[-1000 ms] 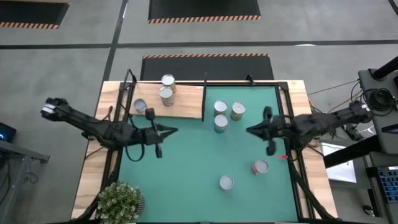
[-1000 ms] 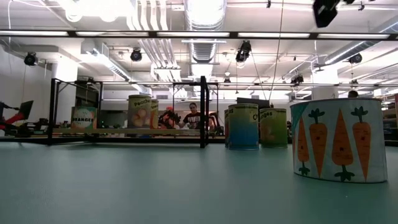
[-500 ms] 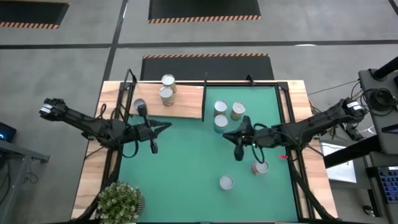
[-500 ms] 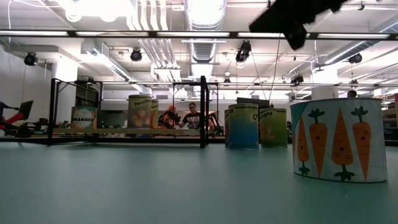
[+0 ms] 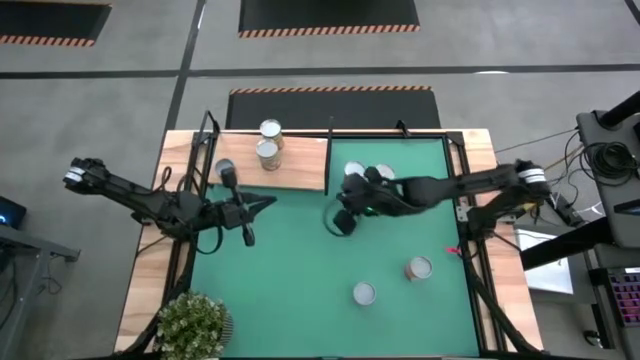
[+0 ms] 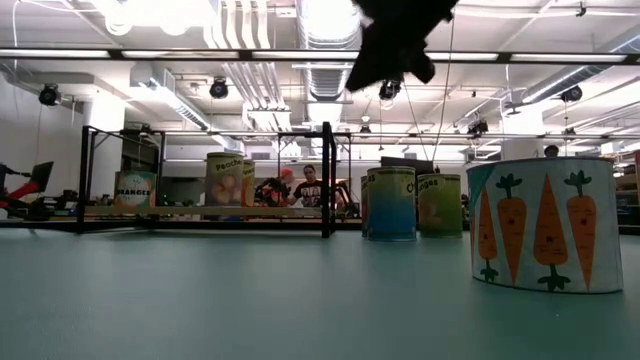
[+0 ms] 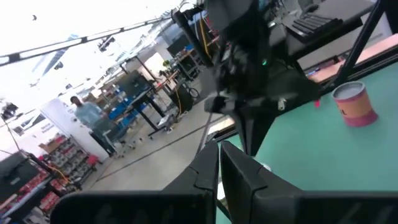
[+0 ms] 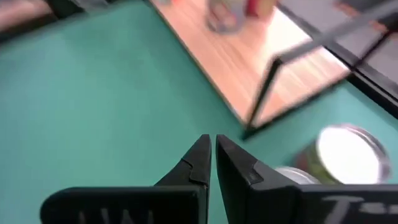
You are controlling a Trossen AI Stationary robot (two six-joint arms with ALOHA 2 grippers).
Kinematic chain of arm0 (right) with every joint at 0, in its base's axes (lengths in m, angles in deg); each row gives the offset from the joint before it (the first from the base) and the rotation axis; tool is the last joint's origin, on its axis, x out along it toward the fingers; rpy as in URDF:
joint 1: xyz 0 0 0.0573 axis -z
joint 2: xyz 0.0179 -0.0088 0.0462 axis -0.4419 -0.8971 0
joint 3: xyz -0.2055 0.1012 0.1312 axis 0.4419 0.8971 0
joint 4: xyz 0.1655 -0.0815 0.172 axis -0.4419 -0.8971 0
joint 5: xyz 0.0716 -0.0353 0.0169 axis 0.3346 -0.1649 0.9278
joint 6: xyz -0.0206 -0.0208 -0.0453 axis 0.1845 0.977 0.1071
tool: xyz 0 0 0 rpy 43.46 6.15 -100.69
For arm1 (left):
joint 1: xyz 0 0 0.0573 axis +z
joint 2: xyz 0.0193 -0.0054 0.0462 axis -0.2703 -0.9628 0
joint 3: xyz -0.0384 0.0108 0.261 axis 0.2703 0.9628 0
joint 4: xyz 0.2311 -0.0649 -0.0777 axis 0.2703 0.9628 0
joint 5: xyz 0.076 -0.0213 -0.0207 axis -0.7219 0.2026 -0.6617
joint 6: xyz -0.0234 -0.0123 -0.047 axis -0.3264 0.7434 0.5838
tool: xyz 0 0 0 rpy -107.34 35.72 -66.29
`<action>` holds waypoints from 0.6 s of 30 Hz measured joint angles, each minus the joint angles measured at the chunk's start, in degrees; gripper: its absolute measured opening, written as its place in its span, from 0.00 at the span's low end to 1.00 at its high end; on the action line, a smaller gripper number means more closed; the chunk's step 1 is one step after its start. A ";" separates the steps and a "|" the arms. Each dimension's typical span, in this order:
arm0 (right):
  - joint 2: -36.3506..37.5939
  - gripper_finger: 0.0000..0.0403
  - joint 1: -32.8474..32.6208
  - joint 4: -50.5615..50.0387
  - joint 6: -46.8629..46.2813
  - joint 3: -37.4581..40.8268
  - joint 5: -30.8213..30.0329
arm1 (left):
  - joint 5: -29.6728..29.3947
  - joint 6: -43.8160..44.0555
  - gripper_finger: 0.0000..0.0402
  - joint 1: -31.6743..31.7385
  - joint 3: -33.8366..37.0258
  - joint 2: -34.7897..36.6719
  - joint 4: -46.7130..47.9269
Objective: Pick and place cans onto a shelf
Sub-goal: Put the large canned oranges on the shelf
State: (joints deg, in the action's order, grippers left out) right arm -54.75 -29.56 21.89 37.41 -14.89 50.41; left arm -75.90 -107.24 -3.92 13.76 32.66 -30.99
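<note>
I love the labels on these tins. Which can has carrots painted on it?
The big can nearest the table-level camera, at that picture's right, shows orange carrots with green tops on white. The cans behind it carry other labels.

From above, we see the right arm [image 5: 420, 188] covering part of the can cluster [image 5: 354, 172] beside the shelf [image 5: 290, 160]. In the low view the carrot can [image 6: 545, 222] is cut by the picture's right edge. The right wrist view blurs a can [image 8: 346, 152] and crops it.
</note>
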 joint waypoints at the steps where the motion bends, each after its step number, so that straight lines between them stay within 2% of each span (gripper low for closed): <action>1: -1.52 0.03 0.90 -2.09 0.10 -2.19 0.54 | -0.01 -0.28 0.00 0.00 0.00 0.05 0.04; 5: -7.15 0.03 3.80 -8.85 2.42 -9.03 0.98 | -0.04 -1.18 0.00 0.00 0.00 0.10 0.04; 9: -11.33 0.03 5.25 -10.99 7.74 -13.44 2.24 | -0.05 -1.16 0.00 0.00 0.00 0.12 0.08; 18: -12.31 0.03 5.24 -10.87 20.89 -17.14 2.57 | -0.07 -0.99 0.00 0.00 0.00 0.14 0.38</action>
State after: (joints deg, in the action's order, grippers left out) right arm -67.05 -24.31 11.01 58.31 -32.03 52.99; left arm -75.97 -108.23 -3.92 13.76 32.79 -30.61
